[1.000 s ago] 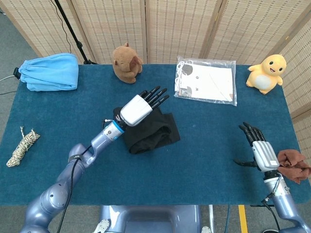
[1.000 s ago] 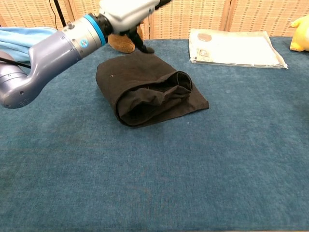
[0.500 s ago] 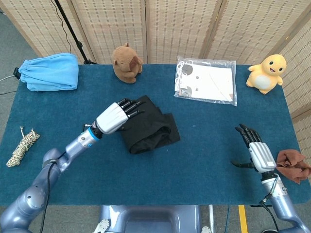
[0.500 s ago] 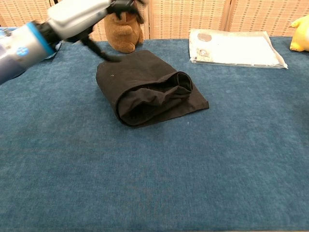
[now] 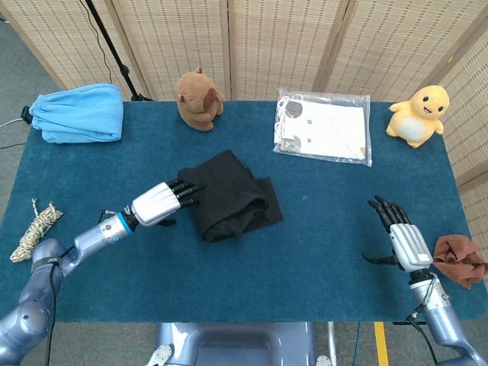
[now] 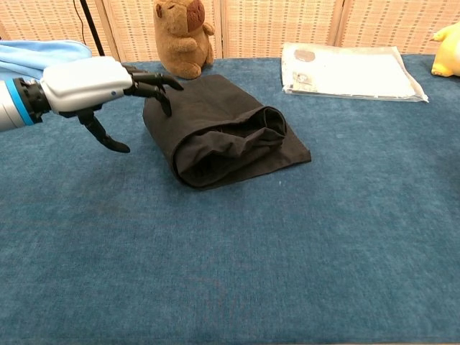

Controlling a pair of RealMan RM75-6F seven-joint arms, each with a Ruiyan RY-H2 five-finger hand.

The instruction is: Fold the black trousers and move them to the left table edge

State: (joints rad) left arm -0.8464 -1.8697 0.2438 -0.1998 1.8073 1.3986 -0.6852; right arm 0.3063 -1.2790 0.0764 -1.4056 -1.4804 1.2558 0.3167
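The black trousers (image 5: 230, 195) (image 6: 221, 131) lie folded into a thick bundle near the middle of the blue table. My left hand (image 5: 158, 203) (image 6: 93, 85) hovers just left of the bundle, fingers spread and pointing at its left edge, holding nothing. Its fingertips (image 6: 159, 85) reach the trousers' far-left corner; contact cannot be told. My right hand (image 5: 402, 239) is low at the table's right front, open and empty, far from the trousers. It does not show in the chest view.
A light blue folded cloth (image 5: 78, 113) lies at the back left, a coiled rope (image 5: 34, 229) at the left edge. A brown plush (image 5: 198, 99), a plastic-wrapped packet (image 5: 323, 128) and a yellow plush (image 5: 416, 114) line the back. A brown rag (image 5: 460, 260) sits at the right edge.
My left hand has drawn back from above the trousers, down and to the left, now low beside their left edge. The right hand has shifted slightly toward me. The trousers have not moved.
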